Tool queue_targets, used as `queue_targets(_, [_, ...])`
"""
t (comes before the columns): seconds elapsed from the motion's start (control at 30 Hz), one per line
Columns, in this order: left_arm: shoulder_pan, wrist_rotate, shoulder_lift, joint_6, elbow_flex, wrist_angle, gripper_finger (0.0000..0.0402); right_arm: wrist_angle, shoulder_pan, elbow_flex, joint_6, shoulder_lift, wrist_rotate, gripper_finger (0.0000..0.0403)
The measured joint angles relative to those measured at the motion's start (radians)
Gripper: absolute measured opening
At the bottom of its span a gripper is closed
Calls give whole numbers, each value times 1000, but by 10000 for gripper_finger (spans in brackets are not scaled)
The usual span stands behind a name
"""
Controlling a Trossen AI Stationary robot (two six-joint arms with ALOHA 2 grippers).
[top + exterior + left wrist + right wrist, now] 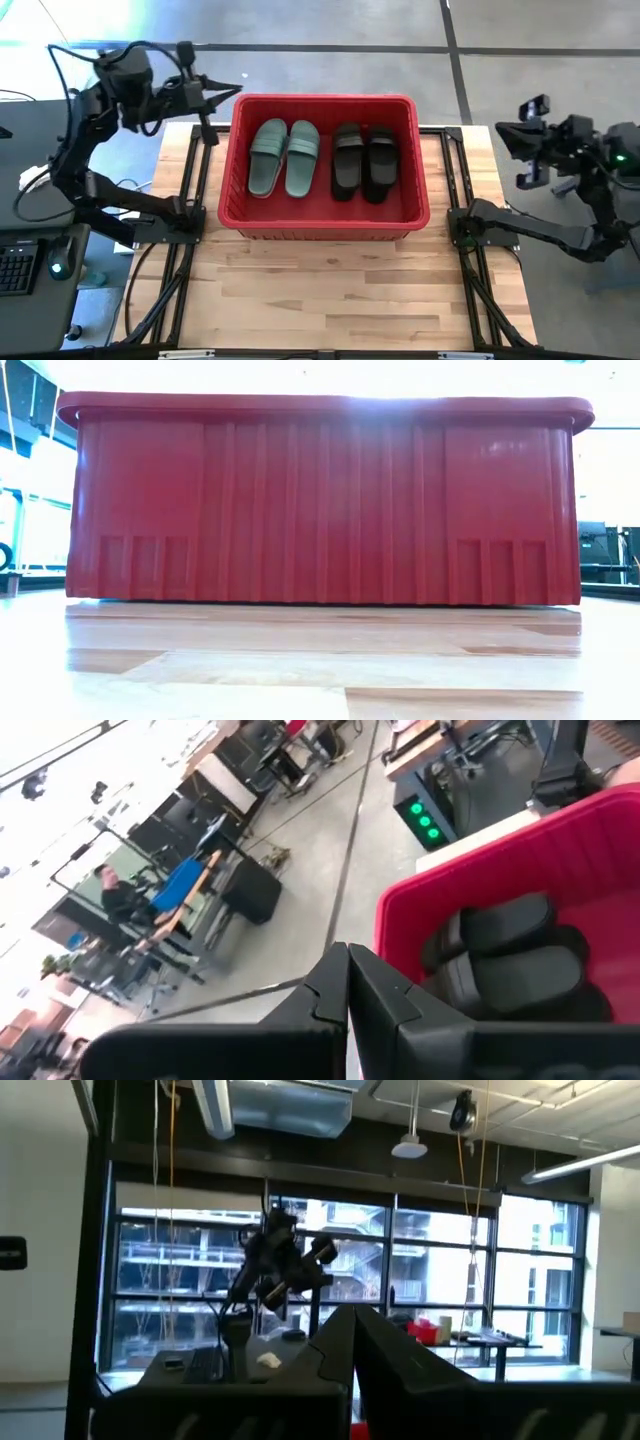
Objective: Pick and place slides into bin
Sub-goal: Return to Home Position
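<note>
Lying in bin (322, 229): green pair (284, 157) beside black pair (363, 162), four slides on show, straps up, side by side across the floor. Cannot tell whether others lie underneath. None seen on surface (330, 290).

Left hand (345, 965): fingers together, empty, held just outside a left corner of bin. Right hand (354, 1330): fingers together, empty, well off to the right of surface.

Handling, as judged: light, rubbery, bendy rather than stiff, not fragile, likely grippy. Best hold: pinch across the wide strap, or on a sole's side edge.
</note>
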State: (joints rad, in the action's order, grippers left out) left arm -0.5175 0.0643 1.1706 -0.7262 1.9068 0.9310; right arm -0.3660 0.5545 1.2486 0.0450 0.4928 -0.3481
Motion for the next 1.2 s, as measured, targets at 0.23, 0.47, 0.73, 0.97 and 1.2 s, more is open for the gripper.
queue_targets(0.23, [0,78,-183,40,-199,-73,0,-12,0,-1,7,-37,1,0])
queue_targets(0.47, [1,109,-412,16,-464,-248,0,-10,0,-10,-31,-40,53,0])
queue_targets(0.73, [1,220,-588,-89,-632,-454,0,223,0,-141,-116,-60,115,0])
queue_targets(0.97, [0,325,-616,-179,-634,-459,0,265,0,-151,-177,-68,176,0])
queue_targets(1.2, [1,320,-744,-117,-631,-410,0,207,0,-152,-113,-203,192,0])
